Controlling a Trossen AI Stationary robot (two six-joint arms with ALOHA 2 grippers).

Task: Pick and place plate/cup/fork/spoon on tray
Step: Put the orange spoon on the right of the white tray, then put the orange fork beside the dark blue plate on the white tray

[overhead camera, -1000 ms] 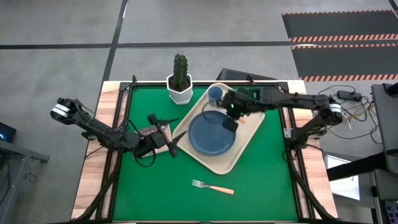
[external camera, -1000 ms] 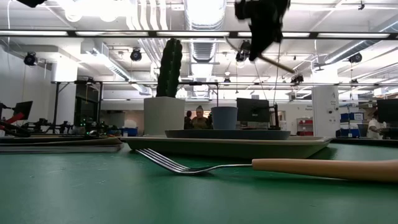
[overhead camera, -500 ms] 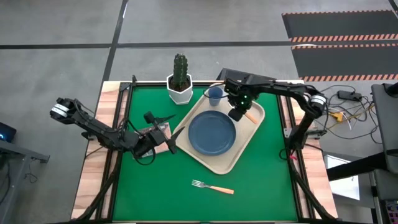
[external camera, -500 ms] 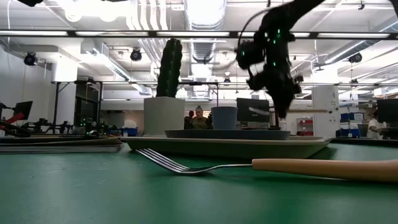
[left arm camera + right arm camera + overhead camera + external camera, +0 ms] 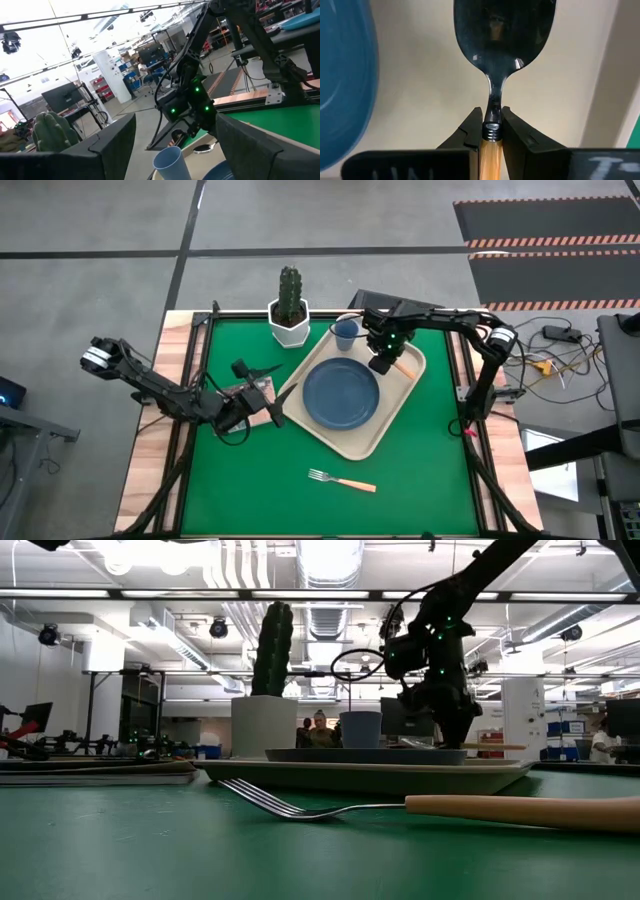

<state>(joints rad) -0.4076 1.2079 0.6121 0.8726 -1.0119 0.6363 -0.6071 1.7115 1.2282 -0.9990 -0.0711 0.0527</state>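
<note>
Right hand (image 5: 491, 131): fingers clamped on the spoon (image 5: 496, 45) at the neck, where the metal stem meets the orange-tan handle. Bowl points away from the wrist, over bare cream tray floor; whether it touches the tray, cannot tell. In the high view the right hand (image 5: 379, 362) sits low over the tray (image 5: 352, 442), between the plate's rim and the tray's edge nearest the desk's right side, with the spoon's handle (image 5: 402, 367) showing just beside it.

Plate (image 5: 341, 393): flat in the middle of the tray, just beside the right hand.

Cup (image 5: 346, 332): upright in the tray's corner nearest the desk's far edge, near the hand, apart from the plate.

Tray lies skewed on the green desk (image 5: 420, 470), in its right half.

Fork (image 5: 341, 479): on the mat near the desk's front edge, off the tray, tines toward the left.

Cactus pot (image 5: 289, 322): at the far edge, just beside the tray's far corner.

Left hand (image 5: 268, 392): high over the desk's left part near a small card (image 5: 243, 392), fingers spread apart and holding nothing.
</note>
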